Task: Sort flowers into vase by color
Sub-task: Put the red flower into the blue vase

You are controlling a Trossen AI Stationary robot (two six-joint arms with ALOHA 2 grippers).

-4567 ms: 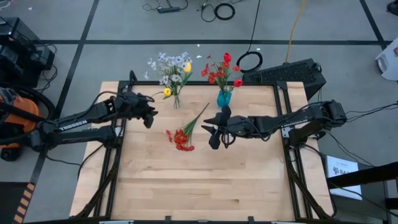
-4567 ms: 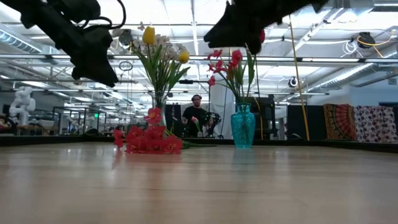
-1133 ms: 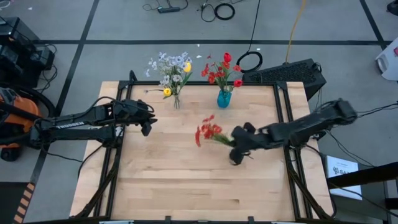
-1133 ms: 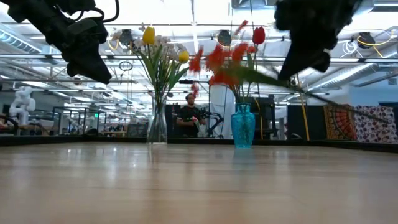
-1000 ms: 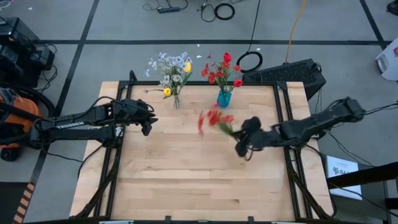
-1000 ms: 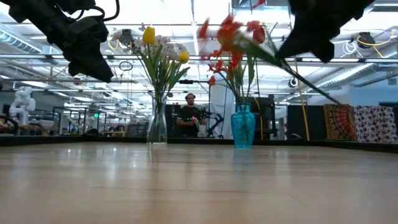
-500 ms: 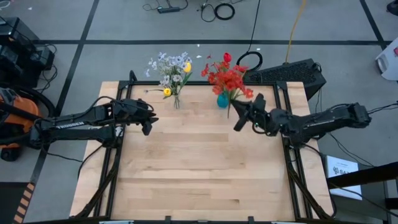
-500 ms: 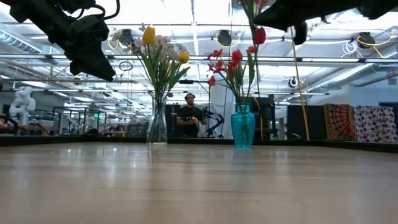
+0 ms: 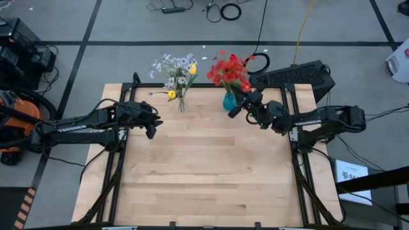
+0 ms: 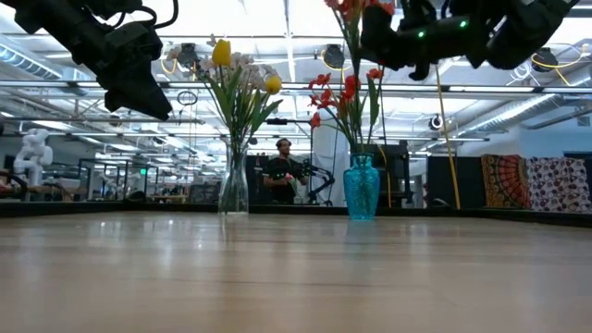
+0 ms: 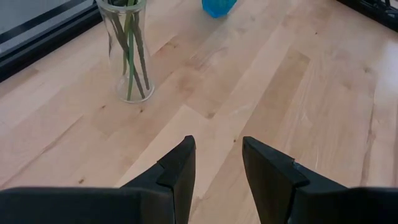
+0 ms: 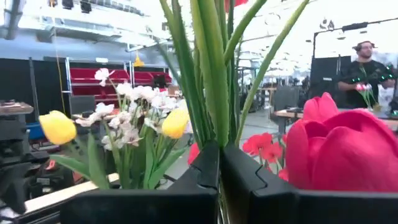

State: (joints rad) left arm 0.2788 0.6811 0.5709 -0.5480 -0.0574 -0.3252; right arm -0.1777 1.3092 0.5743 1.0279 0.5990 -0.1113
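Observation:
My right gripper point(image 9: 236, 107) is shut on a bunch of red flowers point(image 9: 229, 67) and holds it upright over the blue vase point(image 9: 228, 101) at the table's far edge, where other red flowers point(image 10: 347, 92) stand. Whether the held stems' lower ends reach into the vase is hidden. A clear vase point(image 9: 181, 103) to its left holds yellow tulips and pale white sprays point(image 9: 176, 69) by their stems. My left gripper point(image 9: 152, 122) hovers open above the table's left part, near side of the clear vase point(image 11: 127, 56), with nothing between its fingers. My right gripper pinches the green stems point(image 12: 211, 118) of the red flowers between its two fingers point(image 12: 199, 171). The fingers come about level from the table's right and lie across the stems. The bunch stands upright with its blossoms up, lifted clear of the table.
The wooden tabletop point(image 9: 204, 179) spreads out on the near side of both vases. A dark box point(image 9: 294, 75) sits beyond the far right corner. In the low view a person point(image 10: 284, 171) stands in the room behind the table.
My right gripper has carried the red flowers from mid-table toward the far edge and up, to the blue vase. The bunch has tipped from slanting leftward to upright, blossoms up. The gripper has closed on the stems.

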